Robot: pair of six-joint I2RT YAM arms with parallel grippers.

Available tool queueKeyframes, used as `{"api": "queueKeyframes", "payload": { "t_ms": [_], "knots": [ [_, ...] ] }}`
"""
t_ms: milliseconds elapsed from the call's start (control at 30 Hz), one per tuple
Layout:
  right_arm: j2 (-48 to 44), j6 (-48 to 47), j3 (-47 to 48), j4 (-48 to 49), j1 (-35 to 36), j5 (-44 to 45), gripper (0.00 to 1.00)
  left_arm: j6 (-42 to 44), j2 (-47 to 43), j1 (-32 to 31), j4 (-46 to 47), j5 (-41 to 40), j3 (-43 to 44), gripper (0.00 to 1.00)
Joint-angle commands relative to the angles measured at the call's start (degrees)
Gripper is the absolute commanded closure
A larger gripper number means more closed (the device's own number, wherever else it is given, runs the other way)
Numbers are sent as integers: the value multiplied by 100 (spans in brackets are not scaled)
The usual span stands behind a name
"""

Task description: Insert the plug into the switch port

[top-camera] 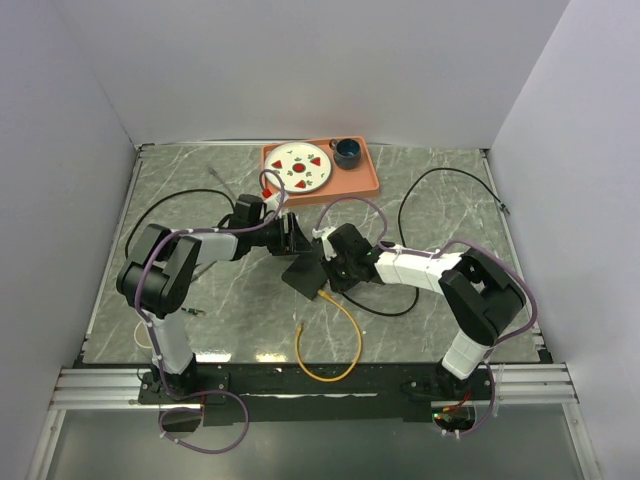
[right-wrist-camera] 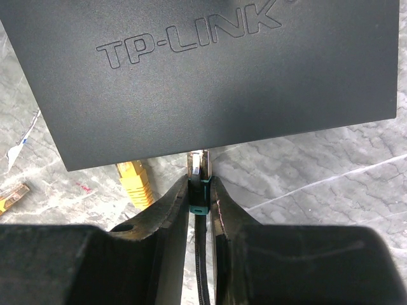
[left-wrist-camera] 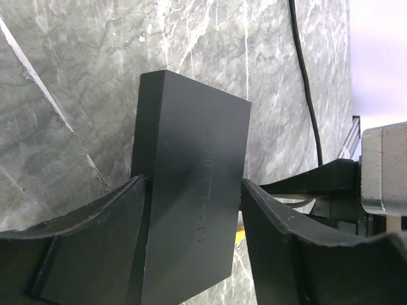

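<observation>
The right gripper, bottom centre, pinches the plug — clear tip, teal boot — whose tip reaches the near edge of the box; the port is hidden. Matte black, lettered TP-LINK, the box fills the upper frame, the left gripper closing on it.

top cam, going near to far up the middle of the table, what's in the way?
Yellow looped network cable → flat matte-black rectangular switch box → orange plastic tray
</observation>
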Motion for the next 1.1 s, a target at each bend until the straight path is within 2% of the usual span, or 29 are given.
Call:
{"api": "queueKeyframes", "payload": {
  "t_ms": [0,633,1067],
  "knots": [
    [68,223,341,987,57,-163,100,-56,-5,-362,-7,411,-146,36],
    [-3,399,350,1637,56,-14,100,-284,22,-793,222,393,-585,50],
    [-284,750,-1,2235,4,601,100,-531,-197,-1057,371,332,-937,54]
  ]
}}
